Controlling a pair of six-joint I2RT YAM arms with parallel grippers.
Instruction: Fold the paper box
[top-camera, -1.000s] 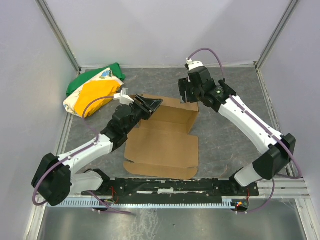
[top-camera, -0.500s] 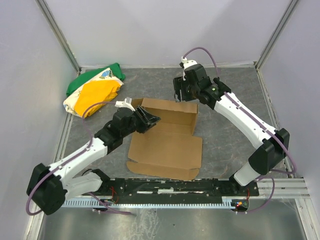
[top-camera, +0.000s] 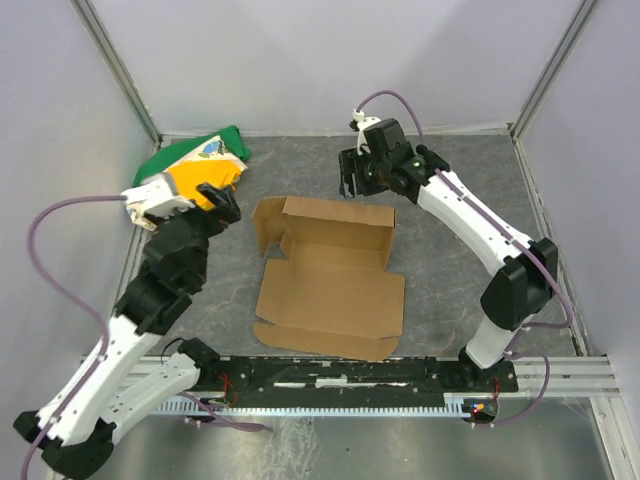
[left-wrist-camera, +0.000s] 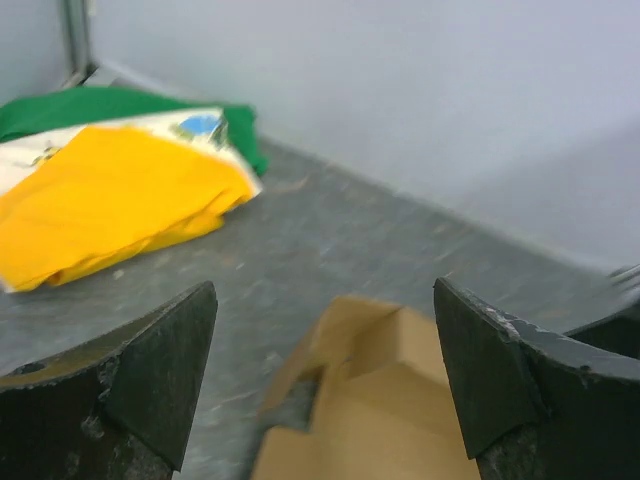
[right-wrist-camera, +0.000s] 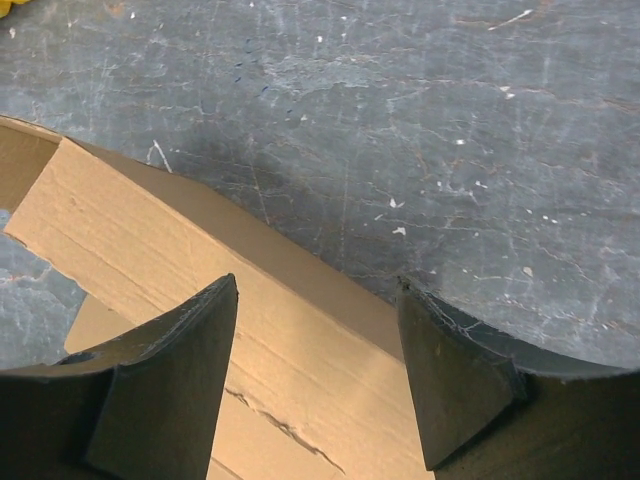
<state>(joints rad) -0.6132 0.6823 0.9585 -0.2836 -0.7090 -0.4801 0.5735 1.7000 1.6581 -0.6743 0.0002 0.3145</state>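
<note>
One brown corrugated box (top-camera: 330, 290) lies mid-worktop (top-camera: 440, 285), near panels flat, far wall upright. Of two arms, the left bends beside its left edge, hand (top-camera: 222, 200) spread and empty; the right reaches over the far wall, hand (top-camera: 350, 185) spread above its rim. One crumpled green-yellow cloth (top-camera: 205, 172) sits far left.

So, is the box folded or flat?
Partly folded: the box has its far wall standing up; the near panel lies flat.
</note>
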